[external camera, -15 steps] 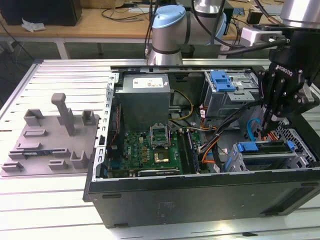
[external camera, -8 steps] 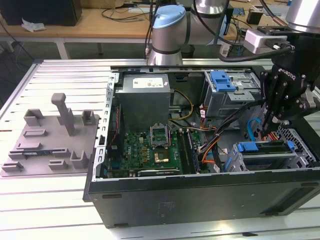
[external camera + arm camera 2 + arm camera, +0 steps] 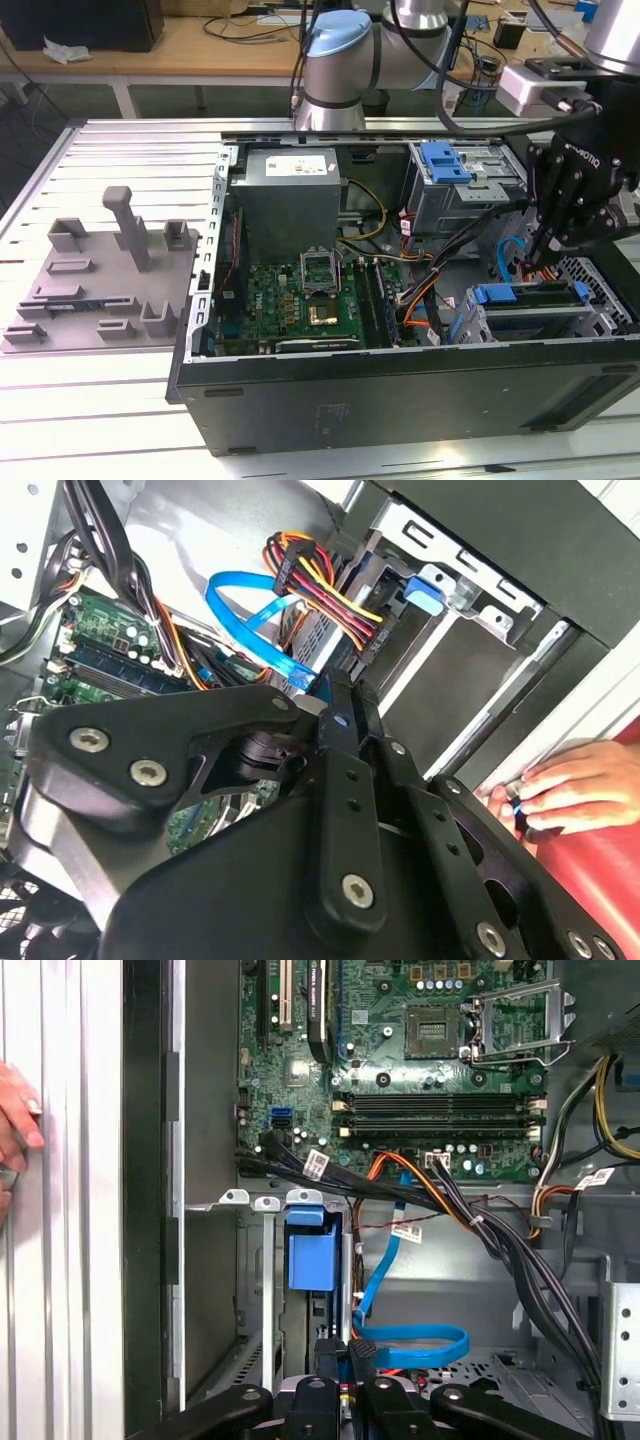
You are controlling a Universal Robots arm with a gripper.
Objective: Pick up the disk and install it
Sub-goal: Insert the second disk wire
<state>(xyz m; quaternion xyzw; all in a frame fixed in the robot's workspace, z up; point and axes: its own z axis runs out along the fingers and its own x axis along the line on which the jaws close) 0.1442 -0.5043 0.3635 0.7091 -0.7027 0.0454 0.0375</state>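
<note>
Hovering w/ fingers nearly closed and most likely something thin between them, the gripper [image 3: 347, 1365] sits inside the open PC case [image 3: 400, 395], right over the drive bay end. In the first wrist view the fingertips [image 3: 362, 1352] look slightly apart, just beside the blue SATA cable [image 3: 415, 1345] loop.

The disk [image 3: 530, 300] already lies in the lower bay [image 3: 600, 305] at the exterior view's right, its blue carrier tab [image 3: 312, 1250] facing the gripper. Prob seated or close to it, but can't tell if fully latched; the bay rail hides the edge.

Risks, as judged:
- fingers so near the SATA cable that any push down or sideways could snag or kink it, or pull its connector.
- orange/red power wires [image 3: 320, 580] bundle near the bay; arm body could drag them.
- pressing on the tab off-centre could jam the disk crooked in the rails.
- a person's hand [image 3: 565, 785] rests at the case's outer edge, near the gripper body in the second wrist view; a swing outward could hit it.
- motherboard [image 3: 420, 1060] lies well apart, low risk.
</note>
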